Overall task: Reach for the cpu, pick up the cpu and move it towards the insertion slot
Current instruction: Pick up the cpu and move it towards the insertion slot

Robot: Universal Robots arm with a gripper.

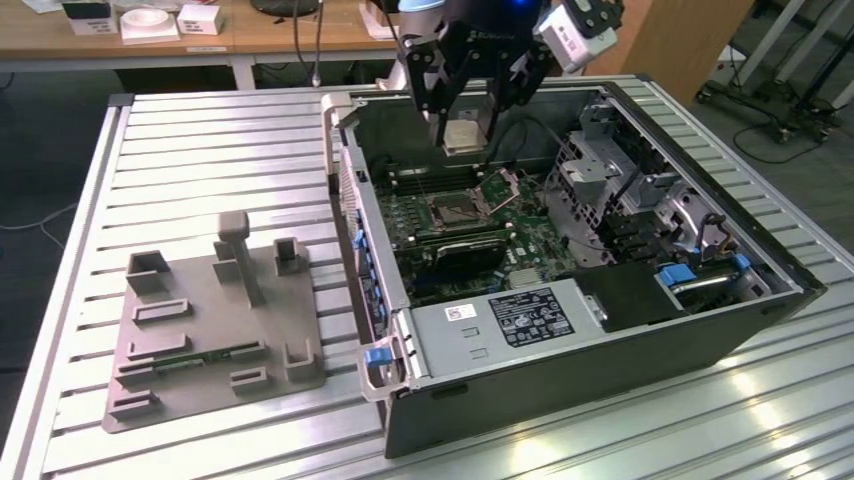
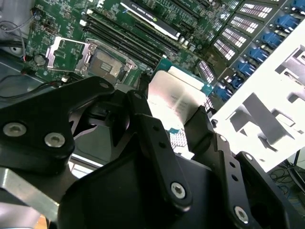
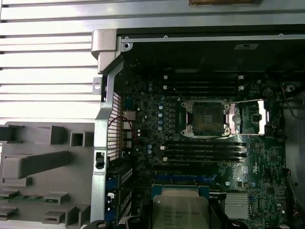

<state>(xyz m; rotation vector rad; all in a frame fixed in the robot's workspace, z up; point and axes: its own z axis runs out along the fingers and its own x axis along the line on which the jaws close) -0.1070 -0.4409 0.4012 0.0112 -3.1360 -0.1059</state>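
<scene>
Cpu [image 1: 463,137] already picked up, clamped between fingers of gripper [image 1: 465,140], upper centre of exterior view. Insertion slot [image 1: 458,208] (plate hinged open) below, not reached.

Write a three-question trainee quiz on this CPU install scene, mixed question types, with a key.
1. True or false: the gripper holds the cpu above the open computer case.
2. Multiple choice: the insertion slot is
A. covered by its hinged plate
B. open, with the hinged plate swung to one side
C. already filled by a chip
3. Fill in: on the exterior view's left, a grey ____ lies on the table beside the case.

Key: 1 true; 2 B; 3 fixture tray.
</scene>
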